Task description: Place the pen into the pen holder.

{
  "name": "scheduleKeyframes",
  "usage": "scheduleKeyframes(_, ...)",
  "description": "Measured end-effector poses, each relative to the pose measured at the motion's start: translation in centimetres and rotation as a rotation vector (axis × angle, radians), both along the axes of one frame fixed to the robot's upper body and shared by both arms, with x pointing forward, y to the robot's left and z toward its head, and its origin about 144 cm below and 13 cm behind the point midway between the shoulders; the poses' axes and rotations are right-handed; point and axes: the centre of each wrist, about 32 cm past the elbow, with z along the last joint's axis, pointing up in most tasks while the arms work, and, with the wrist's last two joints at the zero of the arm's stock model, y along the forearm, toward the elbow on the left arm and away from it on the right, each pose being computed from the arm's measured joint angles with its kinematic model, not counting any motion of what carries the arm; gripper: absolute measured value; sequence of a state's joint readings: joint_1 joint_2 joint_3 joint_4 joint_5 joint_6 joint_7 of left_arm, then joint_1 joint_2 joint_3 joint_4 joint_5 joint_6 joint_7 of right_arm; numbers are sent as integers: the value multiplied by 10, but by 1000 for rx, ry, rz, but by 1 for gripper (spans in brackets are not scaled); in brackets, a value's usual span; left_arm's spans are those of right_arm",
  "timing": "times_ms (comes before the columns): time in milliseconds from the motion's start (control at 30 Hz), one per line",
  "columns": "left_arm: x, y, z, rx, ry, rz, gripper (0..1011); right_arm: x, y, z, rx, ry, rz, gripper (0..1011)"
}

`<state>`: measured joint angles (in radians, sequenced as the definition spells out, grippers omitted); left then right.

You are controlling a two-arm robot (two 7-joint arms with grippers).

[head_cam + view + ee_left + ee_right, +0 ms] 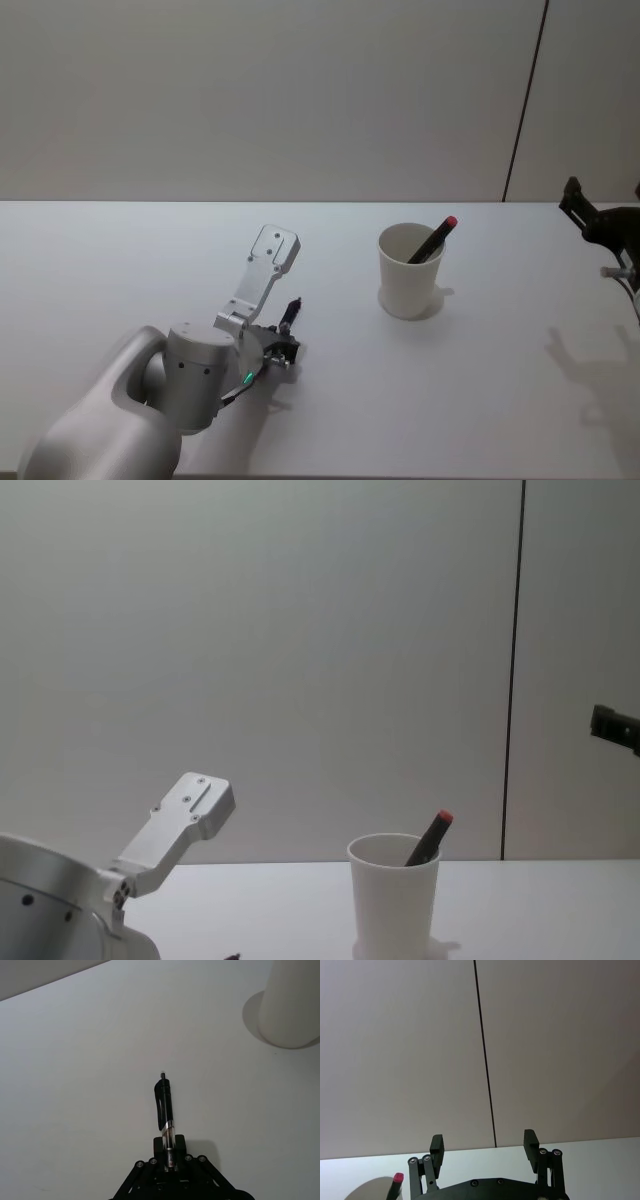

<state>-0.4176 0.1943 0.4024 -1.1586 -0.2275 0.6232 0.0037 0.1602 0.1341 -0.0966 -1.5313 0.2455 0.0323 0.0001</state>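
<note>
White table (480, 400) runs back to a grey wall (250, 100) with a dark seam (525, 100), and the cup (410, 275) stands right of centre with 1 red-tipped pen (437, 238) leaning in it, its tip over the right rim. Left gripper (170, 1147) sits low over the near table, left of the cup and well apart from it, clenched on the black pen (165, 1102), which sticks out toward the far side; bare table lies between them. Right gripper (483, 1142) hangs raised at the far right, its 2 fingers (436, 1145) spread, holding nothing.
</note>
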Motion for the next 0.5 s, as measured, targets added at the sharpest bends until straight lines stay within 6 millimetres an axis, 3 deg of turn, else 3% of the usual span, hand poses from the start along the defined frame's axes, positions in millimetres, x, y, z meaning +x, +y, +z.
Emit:
scheduleKeyframes(100,-1,0,0,3,2,1,130,0,0,0,0,0,0,1002)
scheduleKeyframes(500,-6,0,4,16,-23,13,130,0,0,0,0,0,0,1002)
